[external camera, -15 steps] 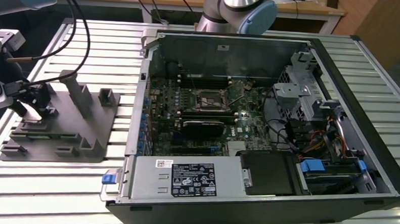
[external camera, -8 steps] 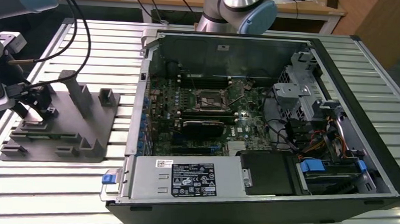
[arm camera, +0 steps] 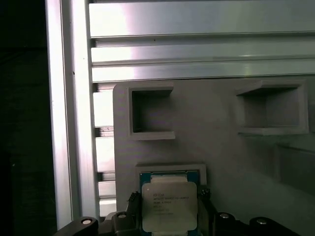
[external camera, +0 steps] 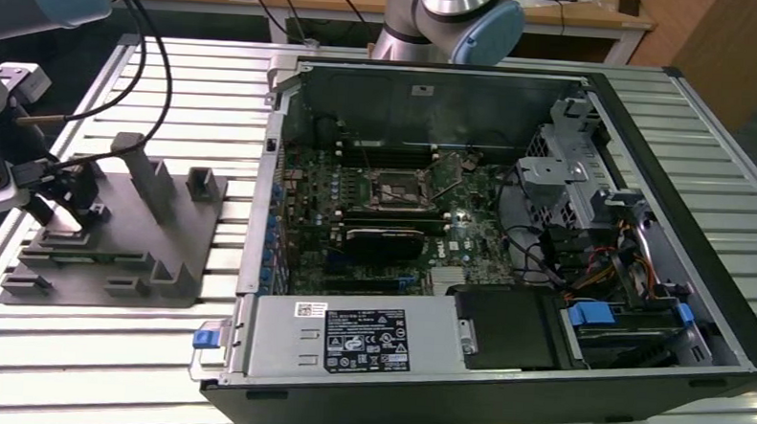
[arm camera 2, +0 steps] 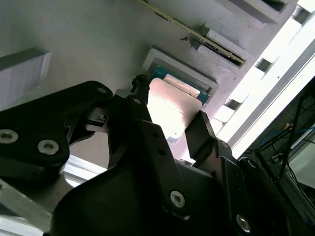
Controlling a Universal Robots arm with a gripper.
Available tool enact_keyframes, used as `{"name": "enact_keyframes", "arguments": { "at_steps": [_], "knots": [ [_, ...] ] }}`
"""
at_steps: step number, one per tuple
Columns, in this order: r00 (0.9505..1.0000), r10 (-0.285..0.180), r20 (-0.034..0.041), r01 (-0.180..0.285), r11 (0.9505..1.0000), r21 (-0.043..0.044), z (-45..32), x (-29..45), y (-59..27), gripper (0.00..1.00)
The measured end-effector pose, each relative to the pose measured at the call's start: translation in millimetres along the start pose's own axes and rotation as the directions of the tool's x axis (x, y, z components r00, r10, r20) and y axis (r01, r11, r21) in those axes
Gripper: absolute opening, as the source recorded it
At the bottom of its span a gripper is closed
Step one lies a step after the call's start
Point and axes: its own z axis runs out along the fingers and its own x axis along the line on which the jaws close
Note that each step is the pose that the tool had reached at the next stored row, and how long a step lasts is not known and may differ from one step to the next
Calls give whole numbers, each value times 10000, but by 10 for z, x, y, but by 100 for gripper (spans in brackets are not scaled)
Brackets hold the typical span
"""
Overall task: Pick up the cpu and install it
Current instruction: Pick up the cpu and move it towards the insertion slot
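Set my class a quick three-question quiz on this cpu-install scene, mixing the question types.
1. True or false: the small silvery square cpu already sits in the motherboard's socket.
2. The tool is nearest to: A) the grey plastic tray; B) the black power supply; C) the drive cage.
3. On which side of the exterior view does that tray lie, relative to the open black computer case?
Key: 1 false, it lies in a recess of the tray; 2 A; 3 the left.

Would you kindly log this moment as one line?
stage: pick | gripper: over cpu | cpu: seated in tray recess | grasp: unclear
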Motion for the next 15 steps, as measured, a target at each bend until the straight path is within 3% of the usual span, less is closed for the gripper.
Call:
{"name": "enact_keyframes", "arguments": {
  "at_steps": [15],
  "knots": [
    [10000, -4, 2, 4, 10000, -1, 17, -29, 2, 54]
  ]
}}
